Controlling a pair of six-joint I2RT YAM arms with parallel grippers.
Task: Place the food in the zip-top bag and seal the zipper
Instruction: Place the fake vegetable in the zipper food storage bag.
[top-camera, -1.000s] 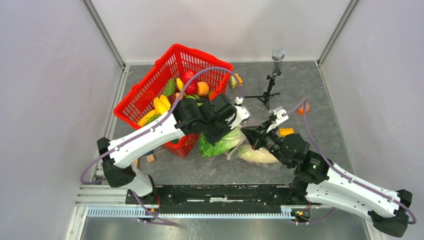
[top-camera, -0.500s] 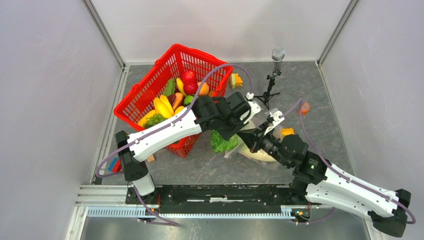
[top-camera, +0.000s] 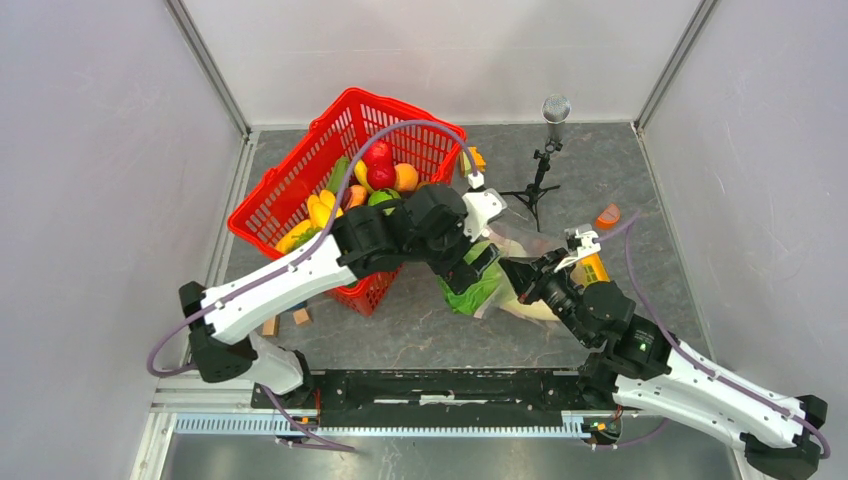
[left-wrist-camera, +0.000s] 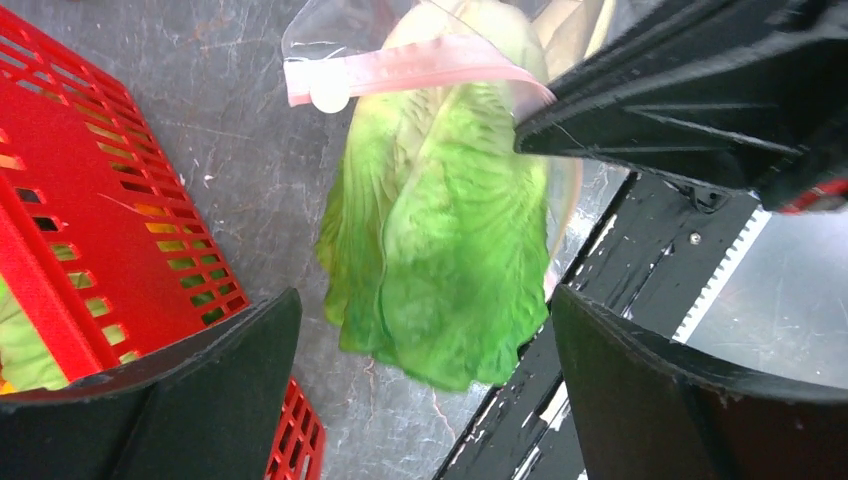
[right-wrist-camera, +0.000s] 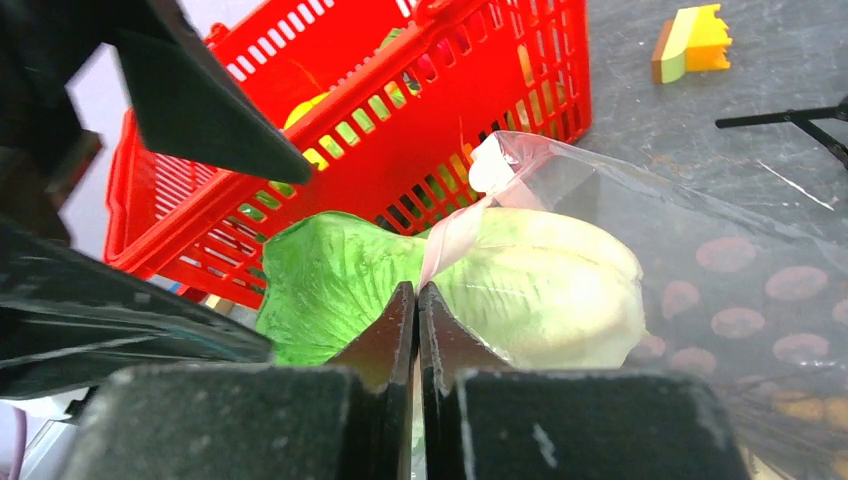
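Your left gripper (left-wrist-camera: 425, 305) stands with its jaws spread wide and empty, and between them you see the lettuce (left-wrist-camera: 440, 210). It is held up off the table (left-wrist-camera: 250, 120) just beside the red basket (left-wrist-camera: 90, 210), with its pale end inside the mouth of the clear bag (right-wrist-camera: 700, 230) and its green leaves outside. Your right gripper (right-wrist-camera: 417, 295) is clamped tight on the pink zipper (right-wrist-camera: 452, 232), where the strip crosses the lettuce. Overhead, both grippers meet at the lettuce, near the basket holding the other food (top-camera: 378, 165).
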